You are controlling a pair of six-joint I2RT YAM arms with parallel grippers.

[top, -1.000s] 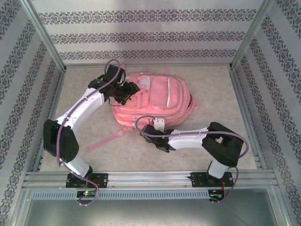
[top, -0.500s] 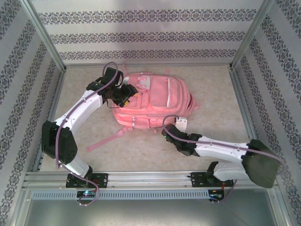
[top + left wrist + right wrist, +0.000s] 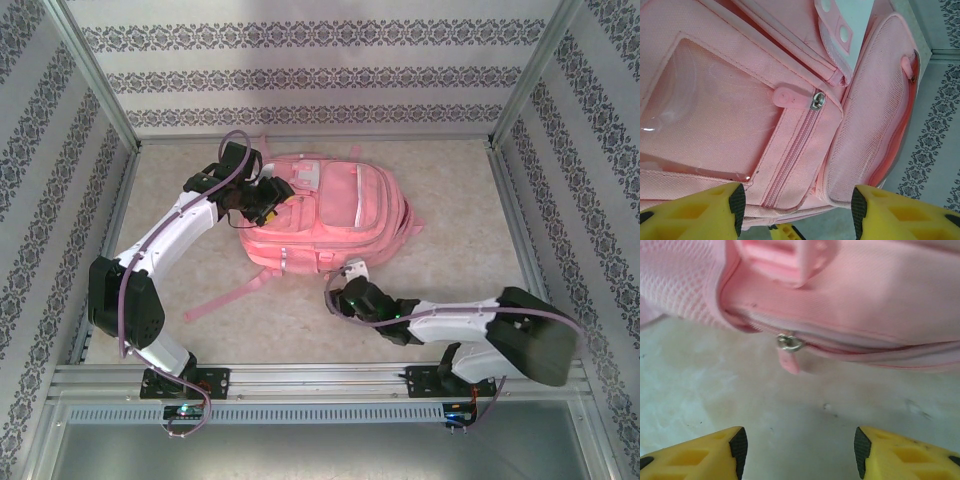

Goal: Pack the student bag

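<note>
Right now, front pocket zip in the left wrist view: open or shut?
Shut. The front pocket zip shows meshed teeth along its whole visible run on the student bag, slider parked at the end.

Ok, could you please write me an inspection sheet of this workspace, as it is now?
surface: beige marbled tabletop.
job's things: pink student bag lying flat, front pockets up.
clutter: nothing seen.
grippers: left gripper open over the bag's left side; right gripper open, facing a zipper pull at the bag's near edge.
cables: purple cable along each arm.
surroundings: patterned walls, aluminium frame.
</note>
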